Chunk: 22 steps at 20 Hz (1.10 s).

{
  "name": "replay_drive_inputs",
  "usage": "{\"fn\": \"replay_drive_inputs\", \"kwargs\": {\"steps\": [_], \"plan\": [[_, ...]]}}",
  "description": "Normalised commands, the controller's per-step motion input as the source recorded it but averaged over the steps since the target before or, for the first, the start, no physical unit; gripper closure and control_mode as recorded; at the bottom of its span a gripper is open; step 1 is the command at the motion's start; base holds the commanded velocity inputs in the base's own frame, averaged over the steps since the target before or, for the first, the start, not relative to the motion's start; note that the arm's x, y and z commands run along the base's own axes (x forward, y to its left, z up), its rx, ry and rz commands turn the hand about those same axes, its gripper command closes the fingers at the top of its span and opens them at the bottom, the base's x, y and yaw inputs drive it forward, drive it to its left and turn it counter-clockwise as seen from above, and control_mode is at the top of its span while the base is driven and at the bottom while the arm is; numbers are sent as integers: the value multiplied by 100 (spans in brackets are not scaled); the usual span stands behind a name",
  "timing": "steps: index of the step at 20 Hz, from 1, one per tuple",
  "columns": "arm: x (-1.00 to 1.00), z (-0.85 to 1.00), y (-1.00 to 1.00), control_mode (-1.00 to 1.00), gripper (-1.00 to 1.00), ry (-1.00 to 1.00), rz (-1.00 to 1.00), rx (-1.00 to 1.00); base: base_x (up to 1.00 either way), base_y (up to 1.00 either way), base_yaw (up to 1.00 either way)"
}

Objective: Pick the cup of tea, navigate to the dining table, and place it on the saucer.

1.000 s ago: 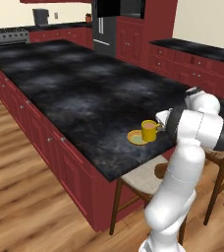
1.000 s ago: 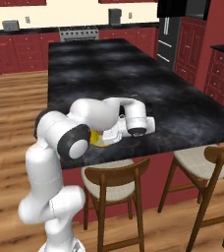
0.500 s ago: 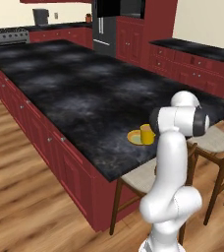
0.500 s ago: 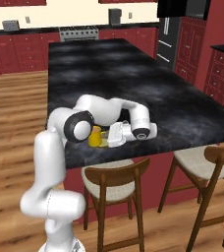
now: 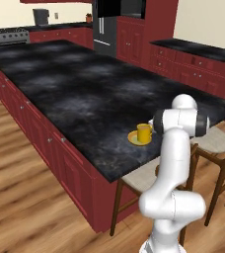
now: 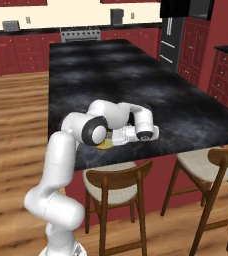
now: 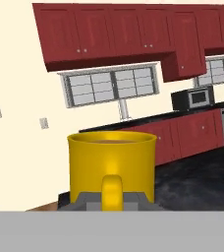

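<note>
The cup of tea, a small yellow mug, is held just over the yellow saucer near the front edge of the dining table, a long black marbled island. In the hand view the cup is close up, with brownish liquid at its rim. My gripper is shut on its handle, which points straight at the camera. From the right base view my folded arm hides the cup, and a yellow sliver of the saucer peeks out under the hand.
Wooden stools with pale seats stand along the table's near edge. Red wall counters with black tops, a stove and a fridge line the far walls.
The arm has folded in closer to its base. The cup has shifted slightly left and down and is now just over the saucer, with the gripper still on its handle.
</note>
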Motion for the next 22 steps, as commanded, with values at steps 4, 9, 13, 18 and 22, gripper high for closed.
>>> {"fn": "replay_drive_inputs", "kwargs": {"steps": [4,9,13,18,22], "plan": [[30,-26,5,-100,100,0,0,0,0,0,0],[14,-20,0,-100,100,-2,0,0,0,0,0],[25,-1,-1,-100,100,0,0,0,0,0,0],[29,-1,-4,-100,100,0,0,0,0,0,0],[22,-12,-9,-100,100,0,0,0,0,0,0]]}}
